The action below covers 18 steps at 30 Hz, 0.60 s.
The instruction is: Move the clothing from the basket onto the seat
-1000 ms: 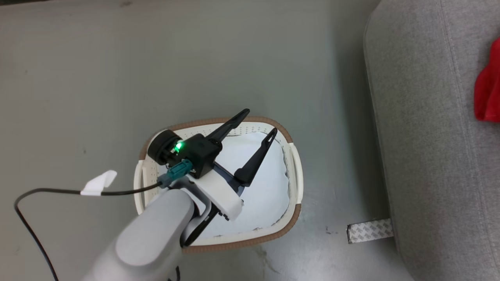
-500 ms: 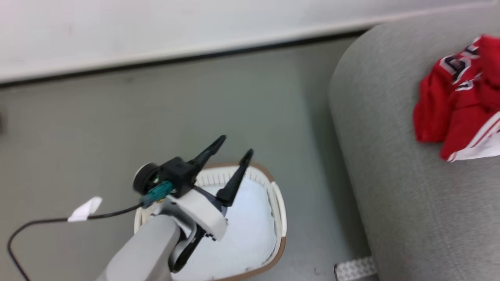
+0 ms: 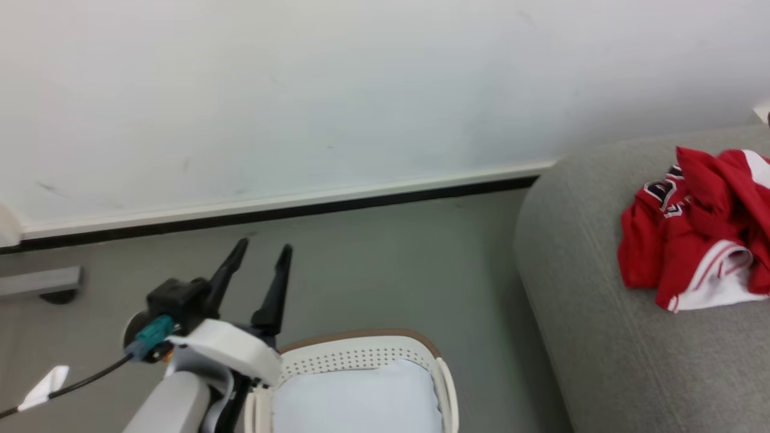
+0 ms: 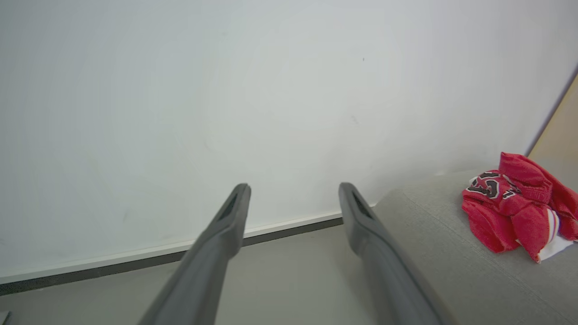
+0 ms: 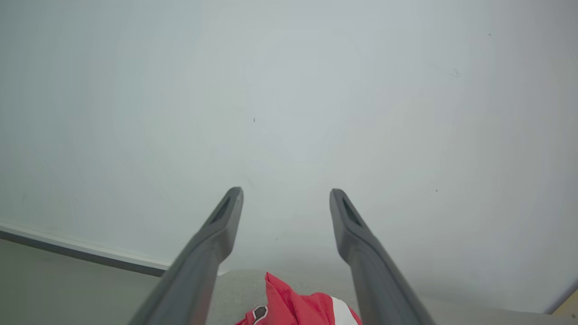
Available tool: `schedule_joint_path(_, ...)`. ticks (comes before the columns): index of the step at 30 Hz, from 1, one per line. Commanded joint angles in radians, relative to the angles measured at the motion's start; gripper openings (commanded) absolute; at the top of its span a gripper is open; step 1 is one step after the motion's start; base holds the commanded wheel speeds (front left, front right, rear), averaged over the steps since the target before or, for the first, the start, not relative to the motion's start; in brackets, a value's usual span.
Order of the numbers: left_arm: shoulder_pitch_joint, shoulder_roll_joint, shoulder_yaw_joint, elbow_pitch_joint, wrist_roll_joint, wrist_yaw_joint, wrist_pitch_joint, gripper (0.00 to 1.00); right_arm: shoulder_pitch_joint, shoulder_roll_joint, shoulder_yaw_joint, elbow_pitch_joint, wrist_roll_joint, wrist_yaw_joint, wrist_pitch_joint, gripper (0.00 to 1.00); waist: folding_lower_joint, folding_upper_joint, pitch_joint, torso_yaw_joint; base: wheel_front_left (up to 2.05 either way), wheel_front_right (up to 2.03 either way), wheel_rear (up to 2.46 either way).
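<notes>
Lying in a crumpled heap, the bright red sports clothing with white trim (image 3: 686,246) rests on the large light grey fabric-upholstered seat (image 3: 601,343), near its rounded end. Black, white-outlined letters show on the folds at the heap's left. The oval cream-white perforated plastic basket with a brown rim band (image 3: 361,356) stands on the grey-green floor (image 3: 391,264) to the left of the seat, well apart from the clothing. A pale white-blue pad (image 3: 355,400) lies inside it.

The left gripper (image 3: 264,245) hangs over the basket's left end. Its two long dark fingers are spread apart and empty, pointing towards the white wall (image 3: 301,90) with its dark skirting strip (image 3: 361,204). A black cable (image 3: 90,379) with a teal plug runs off its wrist. In the left wrist view the left gripper (image 4: 293,187) shows the same wide gap, with the clothing (image 4: 510,212) off to the right on the seat (image 4: 429,234).

The right gripper (image 5: 285,191) also stands with its fingers apart, gripping nothing. The clothing (image 5: 298,309) lies below the gap between them, at the bottom edge of the right wrist view.
</notes>
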Motion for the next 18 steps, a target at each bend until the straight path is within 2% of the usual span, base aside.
schedule_joint_path(1, 0.033, 0.011, 0.02, -0.005, -0.008, 0.008, 0.0, 1.0, 0.048, 0.021, -0.031, -0.019, 0.008, -0.002, -0.025, 1.0, 0.0004, 0.0, -0.049, 0.052, 0.0, 0.0, 0.0)
schedule_joint_path(4, 0.085, 0.018, 0.078, -0.021, -0.024, 0.019, 0.0, 1.0, 0.152, 0.068, -0.119, -0.07, -0.007, -0.002, -0.068, 1.0, 0.0004, 0.0, -0.075, 0.087, 0.0, 0.0, 0.0)
schedule_joint_path(10, 0.191, 0.015, 0.186, -0.101, -0.003, 0.027, 0.0, 1.0, 0.375, 0.231, -0.268, -0.204, -0.076, -0.002, -0.098, 1.0, 0.0004, 0.0, -0.091, 0.15, 0.0, 0.0, 0.0)
schedule_joint_path(12, 0.227, 0.004, 0.217, -0.117, 0.004, 0.023, 0.0, 1.0, 0.452, 0.296, -0.3, -0.254, -0.112, -0.002, -0.103, 1.0, 0.0004, 0.0, -0.095, 0.169, 0.0, 0.0, 0.0)
schedule_joint_path(18, 0.313, -0.037, 0.288, -0.119, 0.046, -0.008, 0.0, 1.0, 0.646, 0.438, -0.336, -0.36, -0.179, -0.002, -0.104, 1.0, 0.0004, 0.0, -0.108, 0.208, 0.0, 0.0, 0.0)
